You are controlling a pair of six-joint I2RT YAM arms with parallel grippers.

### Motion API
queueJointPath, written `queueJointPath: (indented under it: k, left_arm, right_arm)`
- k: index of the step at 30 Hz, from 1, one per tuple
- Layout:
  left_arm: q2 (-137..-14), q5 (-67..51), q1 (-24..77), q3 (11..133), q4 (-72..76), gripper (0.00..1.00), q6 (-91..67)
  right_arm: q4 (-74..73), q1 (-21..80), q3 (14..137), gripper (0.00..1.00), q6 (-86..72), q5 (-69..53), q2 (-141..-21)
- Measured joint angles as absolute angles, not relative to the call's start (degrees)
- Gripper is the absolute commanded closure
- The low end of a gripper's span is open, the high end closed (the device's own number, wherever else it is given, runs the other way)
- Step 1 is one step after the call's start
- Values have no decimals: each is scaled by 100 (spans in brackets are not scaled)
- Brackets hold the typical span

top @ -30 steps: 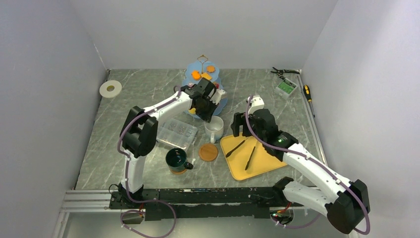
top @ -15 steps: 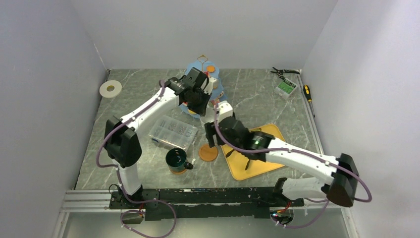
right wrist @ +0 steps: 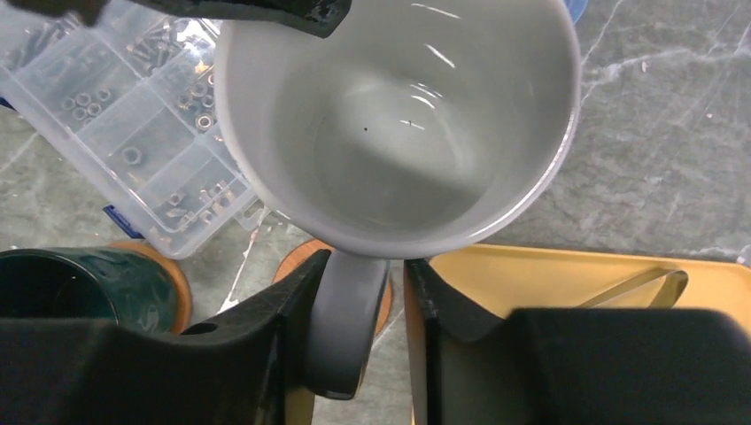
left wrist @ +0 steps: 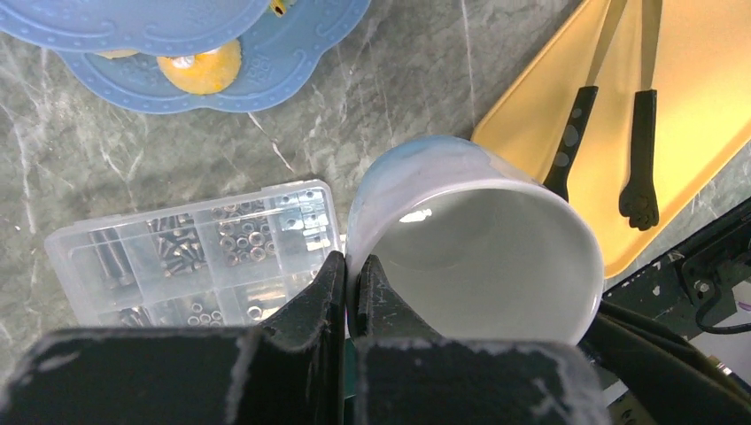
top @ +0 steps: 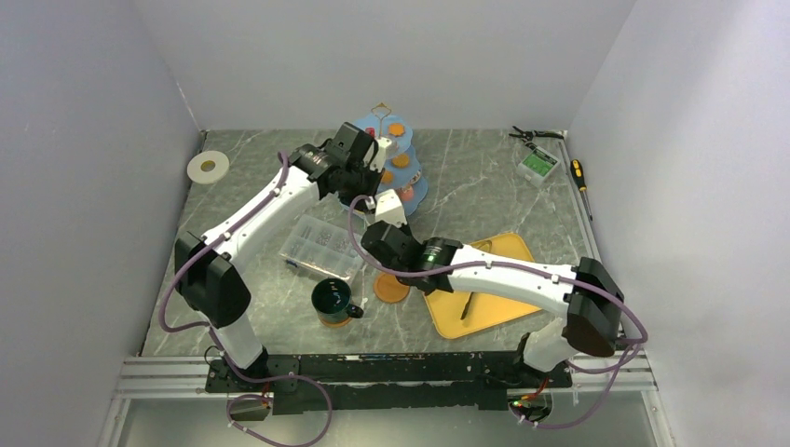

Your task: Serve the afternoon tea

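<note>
**Two grippers on one white mug (left wrist: pixel 478 239)**

Left wrist view: the left gripper (left wrist: pixel 352 274) is pressed together on the rim of the white mug, one finger (left wrist: pixel 321 297) outside the wall and the other inside; the mouth of the mug faces the camera. Just beside the mug lies a clear box (left wrist: pixel 195 257) with screws and nuts, on the grey marble table (left wrist: pixel 398 106); on the other side is a yellow tray (left wrist: pixel 700 150) with black tongs (left wrist: pixel 576 133) in it. At the top edge is the lowest plate of the blue stand (left wrist: pixel 292 53), and a yellow cake (left wrist: pixel 205 71) sits on it. Whether the bottom of the mug touches the table I cannot tell.

Right wrist view: the right gripper (right wrist: pixel 367 266) is spread around the handle (right wrist: pixel 345 336) of the white mug; one finger lies against the handle, and beside the other a narrow gap shows, so it does not pinch the handle yet. At the lower left stands the green mug (right wrist: pixel 71 283); the box is at the upper left.

Top view: both grippers meet in front of the stand, between it and a round brown coaster (top: pixel 392 286); the two wrists hide most of the white mug. The stand is at the far middle of the table, with orange biscuits (top: pixel 396 128) on its plates. The green mug stands at the near side, left of the coaster and near the box; the tray lies right of the coaster, partly under the right arm.
</note>
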State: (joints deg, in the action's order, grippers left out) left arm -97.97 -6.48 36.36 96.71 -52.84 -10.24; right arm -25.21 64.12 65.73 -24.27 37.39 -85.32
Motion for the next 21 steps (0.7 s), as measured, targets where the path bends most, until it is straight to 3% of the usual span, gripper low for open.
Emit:
queueJointPath:
  k: [7, 9, 11, 12, 16, 21]
  left_arm:
    - [-9782, -615, 3590, 9572, -5210, 97, -1197]
    - [-9776, -631, 3581, 9559, -5148, 91, -1190]
    - [-9751, -637, 3581, 9546, -5144, 75, -1160]
    - [-9741, -635, 3581, 9544, -5153, 57, -1103]
    - [-9577, -941, 3579, 9542, -5245, 11, -816]
    - [-9266, -1173, 3439, 9546, -5367, 7, -598]
  right_arm:
    - [-2714, 6427, 6746, 98, -2451, 3968, -8729]
    - [-2696, 6429, 6755, 100, -2412, 3975, -8744]
    - [-2689, 6438, 6755, 100, -2386, 3975, -8744]
    - [-2652, 6438, 6740, 100, -2342, 3977, -8735]
    - [-2132, 6403, 6289, 100, -2040, 3750, -8460]
    - [-1785, 6405, 5647, 100, -1625, 3284, -7870]
